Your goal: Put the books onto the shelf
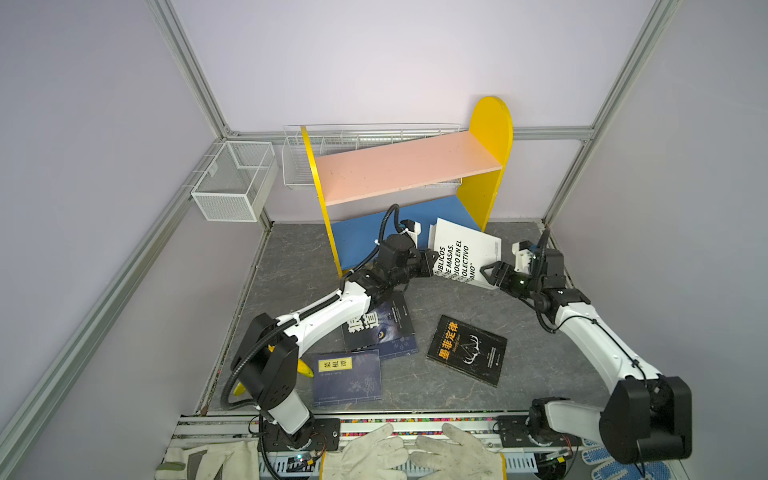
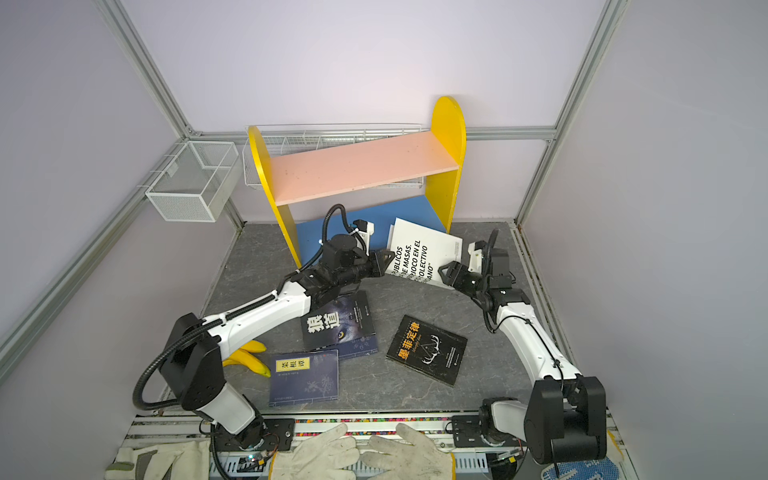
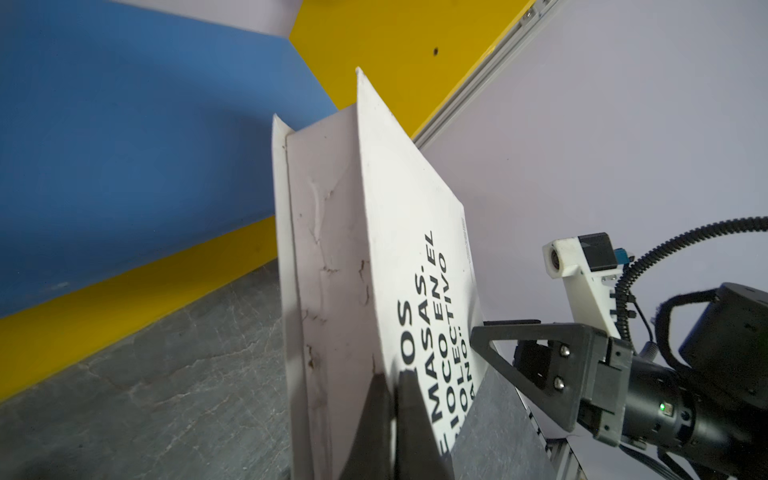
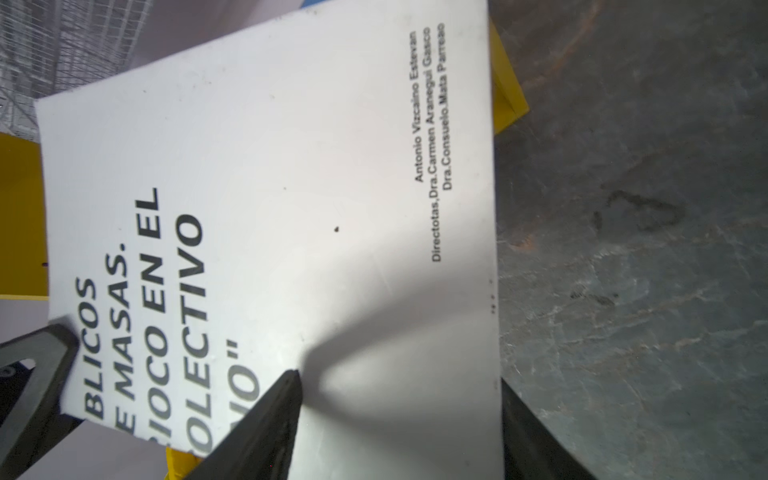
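White book [image 1: 465, 249] stands tilted, cover up, its far corner over the blue lower board [image 1: 361, 237] of the shelf [image 1: 407, 166], beside the round-topped yellow panel [image 1: 492, 137]. Its title lines run front to back. Your left tool [image 1: 431, 262] is clenched on its left edge. Your right tool [image 1: 488, 274], jaws apart, straddles the right corner. Four other books [image 1: 467, 349] lie flat on the surface [image 1: 415, 386].

The white book [image 1: 478, 243] has black lettering; shelf [image 1: 492, 137] yellow, pink, blue.
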